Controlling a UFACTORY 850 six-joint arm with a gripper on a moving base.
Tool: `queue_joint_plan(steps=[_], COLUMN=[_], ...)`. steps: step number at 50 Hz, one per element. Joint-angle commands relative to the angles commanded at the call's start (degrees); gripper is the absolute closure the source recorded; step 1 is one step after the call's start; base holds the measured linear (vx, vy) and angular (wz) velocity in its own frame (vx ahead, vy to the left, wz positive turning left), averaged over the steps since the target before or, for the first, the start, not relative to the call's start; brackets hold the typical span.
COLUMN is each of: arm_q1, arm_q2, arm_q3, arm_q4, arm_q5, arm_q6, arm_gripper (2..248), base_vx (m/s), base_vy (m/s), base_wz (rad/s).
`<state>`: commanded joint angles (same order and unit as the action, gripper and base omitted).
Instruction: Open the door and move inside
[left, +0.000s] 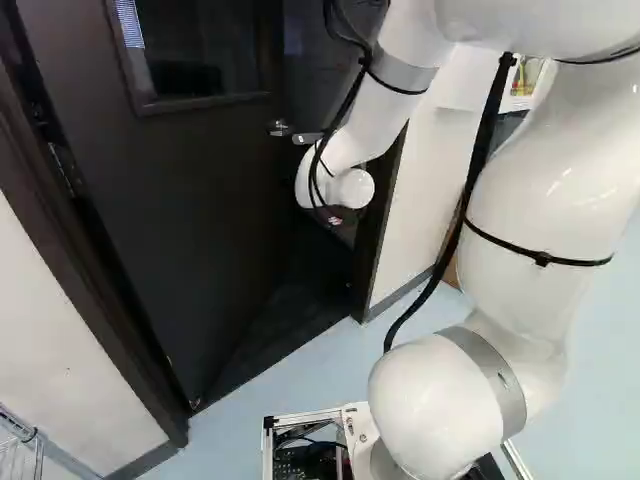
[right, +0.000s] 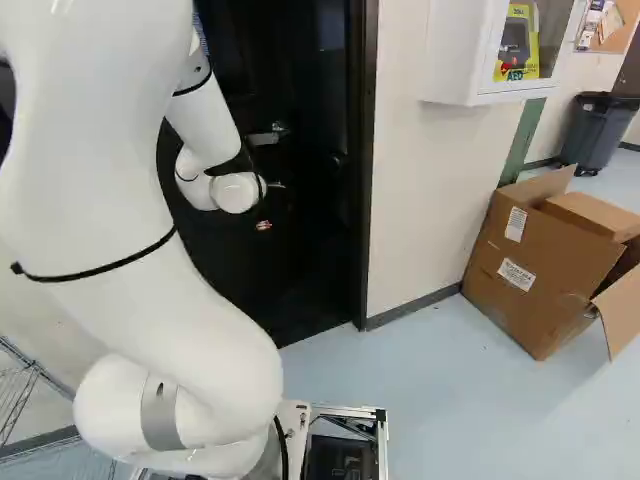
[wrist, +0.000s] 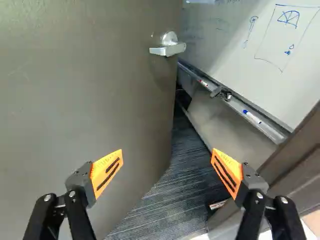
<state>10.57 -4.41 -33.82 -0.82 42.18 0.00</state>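
Two orange pads stand wide apart with nothing between them: hand open, holding nothing. Lever handle ahead of the hand, well apart from it, on the latch edge of the door.

Door ajar, leaf angled into the room beyond. Wedge-shaped gap between its edge and the door frame. One finger points toward the leaf, the other toward the frame.

Progress, my reading: unlatching done, opening only partly done. Left to do: swing the leaf wider, then drive through. Base frame on the pale blue floor, outside the threshold; only the reaching end of the arm is at the doorway. Next likely a push on the leaf with the open hand; no grip on the handle seems needed.

Through the gap: dark carpet, whiteboard, its tray with markers.

Hazards, judged: frame edge close beside the hand, could catch a finger; leaf could swing back on the arm or base. Wire rack at the left of the right base view, worth watching in a turn. Open cardboard box, white wall cabinet and grey bin lie off to the doorway's right, out of the path.
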Motion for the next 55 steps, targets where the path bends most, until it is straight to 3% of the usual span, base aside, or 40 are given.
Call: queue_joint_plan(steps=[23, 55], arm_q1=[-2.0, -5.1], arm_q2=[6.9, 15.5], arm_q3=[7.1, 15.2], arm_q4=[-2.1, -8.7], arm_q5=[0.4, 2.5], arm_q6=[0.0, 0.0], arm_gripper=[3, 3], base_vx=[0.0, 0.0], base_vy=[0.0, 0.0], base_wz=[0.0, 0.0])
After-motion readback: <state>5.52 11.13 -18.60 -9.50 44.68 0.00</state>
